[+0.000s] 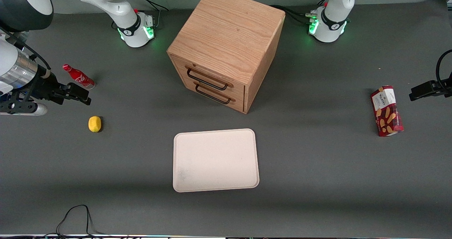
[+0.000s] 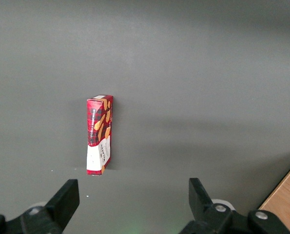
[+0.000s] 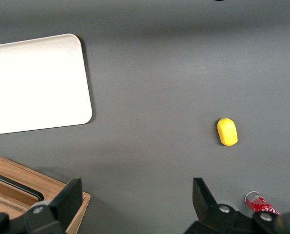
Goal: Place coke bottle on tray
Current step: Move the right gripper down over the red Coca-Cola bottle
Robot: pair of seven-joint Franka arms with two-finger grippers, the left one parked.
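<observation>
The coke bottle (image 1: 78, 77) lies on its side on the dark table at the working arm's end, a slim red bottle with white script; its silvery base (image 3: 257, 201) also shows in the right wrist view. My gripper (image 1: 79, 95) hovers just nearer the front camera than the bottle, open, with nothing between its fingers (image 3: 72, 195). The cream-beige tray (image 1: 215, 160) lies flat near the middle of the table, nearer the camera than the wooden cabinet, with nothing on it; its corner (image 3: 37, 83) shows in the right wrist view.
A yellow lemon (image 1: 94, 123) lies nearer the camera than my gripper. A wooden two-drawer cabinet (image 1: 226, 48) stands mid-table. A red biscuit box (image 1: 386, 111) lies toward the parked arm's end. A black cable (image 1: 74, 217) loops at the front edge.
</observation>
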